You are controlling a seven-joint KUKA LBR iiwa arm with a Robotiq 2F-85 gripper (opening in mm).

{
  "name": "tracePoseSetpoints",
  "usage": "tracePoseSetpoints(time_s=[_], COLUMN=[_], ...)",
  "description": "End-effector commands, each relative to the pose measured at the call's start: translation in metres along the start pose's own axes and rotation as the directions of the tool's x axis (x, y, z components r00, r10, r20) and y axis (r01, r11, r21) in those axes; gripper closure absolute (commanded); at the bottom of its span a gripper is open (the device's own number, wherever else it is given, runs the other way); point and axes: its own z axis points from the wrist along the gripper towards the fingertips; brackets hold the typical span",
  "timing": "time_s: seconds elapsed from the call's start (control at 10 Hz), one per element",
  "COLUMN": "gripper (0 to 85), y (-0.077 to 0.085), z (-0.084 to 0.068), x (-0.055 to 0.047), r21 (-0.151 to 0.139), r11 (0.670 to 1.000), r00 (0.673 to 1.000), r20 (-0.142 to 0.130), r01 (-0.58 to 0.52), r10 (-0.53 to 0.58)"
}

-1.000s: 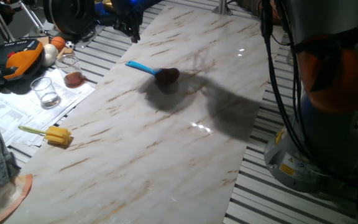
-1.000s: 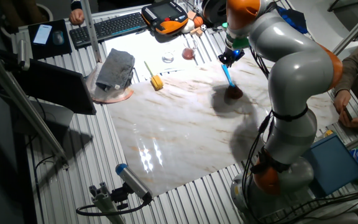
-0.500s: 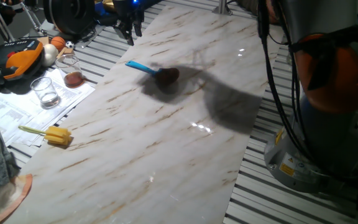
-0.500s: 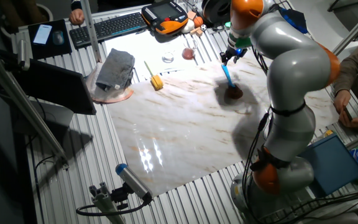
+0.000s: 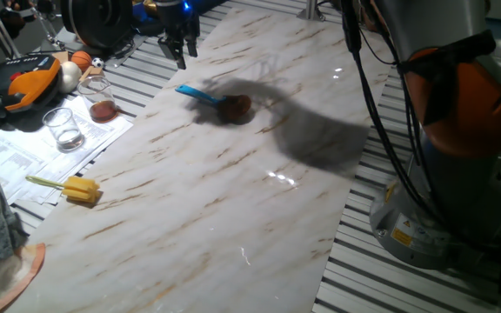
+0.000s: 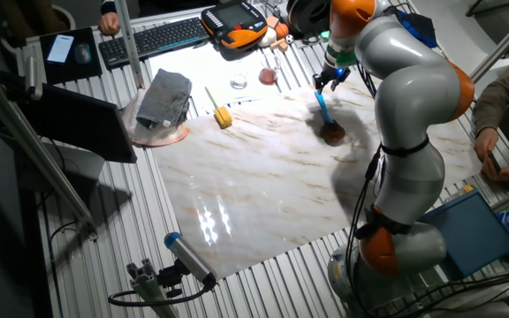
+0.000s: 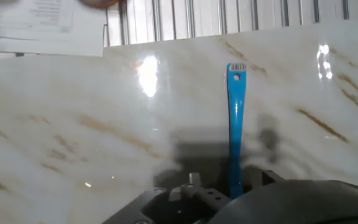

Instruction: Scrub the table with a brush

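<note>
The brush lies flat on the white marble-patterned table, with its blue handle pointing to the far left and its reddish-brown head resting on the slab. My gripper hangs above the table's far left edge, just beyond the handle's end, open and empty. The other fixed view shows the gripper above the brush. In the hand view the blue handle lies on the table straight below me, apart from the hand.
A yellow sponge on a stick lies at the table's left edge. Two glasses stand on papers beside it. A grey cloth, an orange pendant and a keyboard sit on the grating. My arm's base stands at the right.
My gripper has come down a little and shifted slightly sideways near the table's far left edge. The brush stays lying in the same place.
</note>
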Motion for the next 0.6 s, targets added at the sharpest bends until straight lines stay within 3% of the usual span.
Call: tracePoseSetpoints(time_s=[0.0, 0.2, 0.4, 0.5], gripper=[34.0, 34.0, 34.0, 34.0], y=[-0.001, -0.003, -0.005, -0.006], z=[0.004, 0.016, 0.023, 0.024], x=[0.000, -0.002, -0.003, -0.003], r21=[-0.006, -0.014, -0.014, -0.014], r11=[1.000, 1.000, 1.000, 1.000], r00=[1.000, 1.000, 1.000, 1.000], r20=[0.007, 0.012, 0.002, 0.013], r01=[-0.007, -0.012, 0.002, 0.013], r10=[0.007, 0.012, -0.002, -0.013])
